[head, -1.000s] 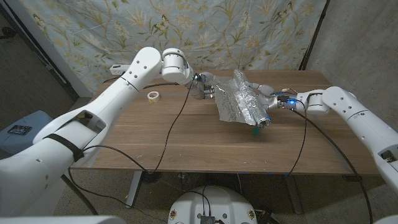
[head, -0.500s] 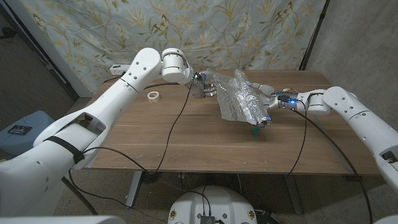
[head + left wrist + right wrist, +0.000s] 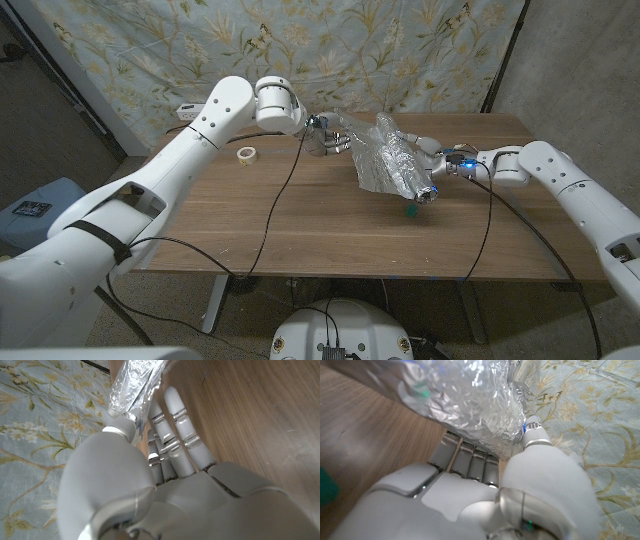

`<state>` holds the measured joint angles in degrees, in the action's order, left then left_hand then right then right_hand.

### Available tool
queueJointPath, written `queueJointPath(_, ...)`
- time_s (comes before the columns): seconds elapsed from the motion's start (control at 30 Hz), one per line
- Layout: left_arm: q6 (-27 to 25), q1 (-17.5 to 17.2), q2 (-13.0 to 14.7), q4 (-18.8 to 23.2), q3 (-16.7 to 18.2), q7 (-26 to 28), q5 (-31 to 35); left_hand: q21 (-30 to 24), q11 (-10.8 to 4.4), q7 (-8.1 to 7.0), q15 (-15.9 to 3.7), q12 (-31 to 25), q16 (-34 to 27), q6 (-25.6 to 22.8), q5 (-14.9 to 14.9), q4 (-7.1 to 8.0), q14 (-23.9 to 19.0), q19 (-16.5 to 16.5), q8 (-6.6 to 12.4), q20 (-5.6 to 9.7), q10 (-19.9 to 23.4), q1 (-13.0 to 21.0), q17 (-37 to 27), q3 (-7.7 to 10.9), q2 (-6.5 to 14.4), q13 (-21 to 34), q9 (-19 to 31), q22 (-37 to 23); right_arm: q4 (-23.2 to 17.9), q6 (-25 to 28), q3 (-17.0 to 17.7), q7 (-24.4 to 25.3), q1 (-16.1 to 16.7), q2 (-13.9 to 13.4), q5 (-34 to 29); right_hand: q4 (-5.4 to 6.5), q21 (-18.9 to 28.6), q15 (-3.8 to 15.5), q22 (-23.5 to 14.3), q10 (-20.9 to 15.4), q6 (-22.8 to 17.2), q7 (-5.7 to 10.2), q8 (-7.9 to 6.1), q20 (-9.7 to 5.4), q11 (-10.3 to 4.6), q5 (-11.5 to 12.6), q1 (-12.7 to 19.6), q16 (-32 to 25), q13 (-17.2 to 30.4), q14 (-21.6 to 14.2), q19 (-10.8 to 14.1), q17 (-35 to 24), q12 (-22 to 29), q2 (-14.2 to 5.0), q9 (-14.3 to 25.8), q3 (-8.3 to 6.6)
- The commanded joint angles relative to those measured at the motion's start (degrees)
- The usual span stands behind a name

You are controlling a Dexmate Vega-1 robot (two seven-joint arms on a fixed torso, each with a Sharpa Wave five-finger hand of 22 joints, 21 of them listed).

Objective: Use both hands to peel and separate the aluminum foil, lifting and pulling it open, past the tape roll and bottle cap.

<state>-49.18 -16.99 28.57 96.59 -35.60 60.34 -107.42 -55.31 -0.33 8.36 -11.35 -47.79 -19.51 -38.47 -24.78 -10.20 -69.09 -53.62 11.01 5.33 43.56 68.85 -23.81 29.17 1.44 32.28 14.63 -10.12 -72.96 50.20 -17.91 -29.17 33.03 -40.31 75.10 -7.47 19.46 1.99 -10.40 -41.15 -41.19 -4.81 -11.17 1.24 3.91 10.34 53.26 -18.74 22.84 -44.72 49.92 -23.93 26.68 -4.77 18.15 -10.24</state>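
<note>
The aluminum foil (image 3: 388, 158) is hanging crumpled and partly opened over the wooden table (image 3: 300, 225), so the peel looks begun, with most of the spreading left to do. The left hand (image 3: 330, 138) is pinching the foil's one edge between thumb and fingers; the right hand (image 3: 432, 160) is gripping the foil roll, the sheet stretching between them. The tape roll (image 3: 246, 154) is lying well apart from the foil, beyond the left hand. The green bottle cap (image 3: 411, 211) is sitting just below the foil's lower end.
</note>
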Motion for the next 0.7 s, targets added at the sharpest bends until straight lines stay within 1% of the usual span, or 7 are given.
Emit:
queueJointPath(0.03, 0.05, 0.12, 0.97, 0.39, 0.37, 0.16, -0.48, -0.40, -6.28, -0.14, -0.29, 0.01, -0.06, 0.34, 0.11, 0.54, -0.26, -0.09, -0.16, 0.14, 6.00, 0.80, -0.10, 0.22, 0.06, 0.09, -0.02, -0.19, 1.42, -0.63, -0.41, -1.48, -0.58, 1.16, -0.21, 0.26, -0.25, -0.27, -0.02, 0.23, 0.96, -0.29, 0.49, 0.52, 0.44, -0.37, -0.86, 0.39, -0.05, 0.58, -0.13, -0.03, -0.29, 0.56, 0.03, 0.66)
queueJointPath(0.2, -0.09, 0.29, 1.30, 0.44, 0.26, 0.39, -0.59, -0.53, -6.30, -0.28, -0.41, 0.00, -0.03, 0.26, 0.16, 0.51, -0.31, -0.03, -0.13, 0.19, 6.05, 0.90, -0.10, 0.18, -0.06, 0.06, -0.12, -0.18, 1.85, -1.42, -0.33, -2.31, -0.41, 1.53, -0.41, 0.98, -0.49, -0.32, -0.01, 0.65, 1.25, -0.34, 0.37, 0.80, 0.69, -0.41, -2.52, 0.76, 0.02, 0.85, -0.40, 0.19, -0.46, 0.91, -0.09, 1.34)
queueJointPath(0.33, -0.22, 0.53, 1.49, 0.43, 0.17, 0.67, -0.79, -0.67, -6.32, -0.21, -0.45, -0.01, 0.02, 0.30, 0.20, 0.63, -0.31, 0.08, -0.15, 0.18, 6.00, 0.91, -0.15, 0.19, -0.03, 0.10, -0.22, -0.18, 2.20, -2.07, -0.32, -3.12, -0.29, 1.75, -0.65, 1.15, -0.73, -0.50, 0.00, 0.81, 1.30, -0.31, 0.28, 0.99, 0.71, -0.32, -2.98, 1.02, 0.02, 1.20, -0.81, 0.29, -0.55, 0.93, -0.16, 1.50)
queueJointPath(0.4, -0.22, 0.62, 1.50, 0.35, 0.15, 0.88, -1.03, -0.70, -6.26, -0.21, -0.43, -0.04, 0.02, 0.27, 0.21, 0.60, -0.29, 0.10, -0.14, 0.20, 5.99, 0.97, -0.21, 0.21, -0.03, 0.16, -0.24, -0.17, 2.37, -2.24, -0.25, -3.37, -0.25, 1.89, -0.64, 1.41, -0.88, -0.62, 0.00, 1.12, 1.38, -0.28, 0.23, 1.06, 0.78, -0.29, -3.72, 1.22, 0.03, 1.34, -1.01, 0.42, -0.69, 1.20, -0.23, 1.85)
queueJointPath(0.5, -0.38, 0.80, 1.53, 0.06, 0.04, 0.68, -1.22, -0.79, -6.31, -0.21, -0.38, -0.01, -0.03, 0.33, 0.23, 0.65, -0.24, 0.16, -0.17, 0.19, 5.99, 1.01, -0.42, 0.23, 0.03, 0.10, -0.31, -0.16, 2.44, -1.95, -0.25, -3.04, -0.33, 1.91, -0.66, 1.83, -0.98, -0.77, 0.00, 1.33, 1.63, -0.23, 0.21, 1.14, 0.87, -0.23, -4.83, 1.44, 0.05, 1.32, -1.01, 0.65, -0.79, 1.61, -0.32, 2.36)
queueJointPath(0.7, -0.22, 0.76, 1.52, -0.57, 0.00, 0.83, -1.87, -0.98, -6.41, -0.25, -0.41, -0.09, 0.00, 0.26, 0.26, 0.65, -0.28, 0.23, -0.14, 0.26, 6.05, 1.06, -0.52, 0.27, -0.07, 0.16, -0.42, -0.15, 2.73, -1.18, -0.47, -2.79, -0.68, 1.79, -0.87, 2.45, -1.13, -1.05, 0.01, 1.56, 2.37, -0.51, 0.33, 1.16, 0.99, 0.00, -6.29, 1.81, 0.14, 1.38, -0.99, 0.95, -0.88, 1.80, -0.46, 2.90)
